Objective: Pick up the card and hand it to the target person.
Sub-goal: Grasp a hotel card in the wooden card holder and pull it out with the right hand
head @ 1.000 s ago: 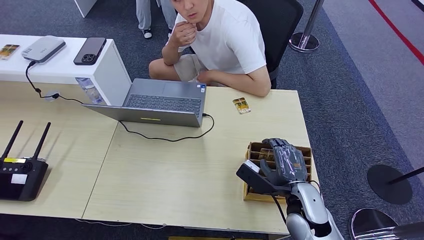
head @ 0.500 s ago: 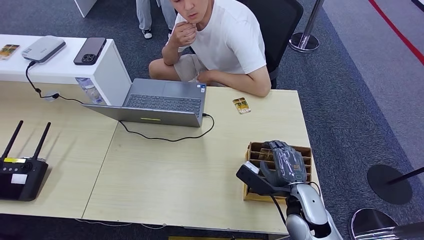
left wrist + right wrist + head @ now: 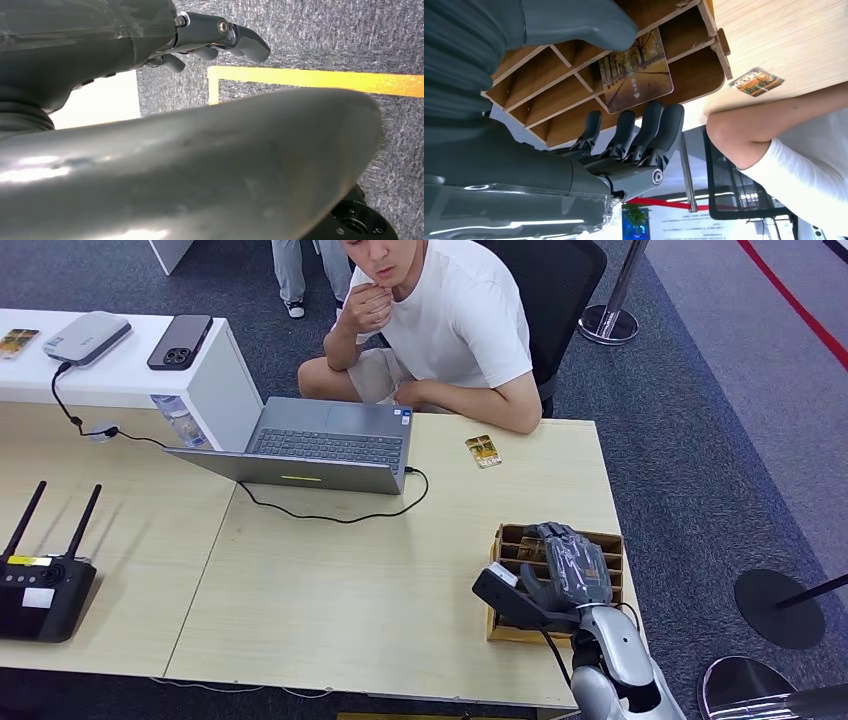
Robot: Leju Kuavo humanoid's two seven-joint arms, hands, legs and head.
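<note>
Right hand (image 3: 624, 125) over a wooden tray (image 3: 549, 95) on the desk (image 3: 380, 580), fingers apart, empty, card (image 3: 636, 70) standing just beside its fingertips (image 3: 664, 117)

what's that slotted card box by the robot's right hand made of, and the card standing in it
The slotted box looks like thin brown wood or fibreboard, matte, with cut edges and tabbed joints showing. The card seems glossy printed plastic or coated paper, stiff and flat; which one I can't tell.
</note>
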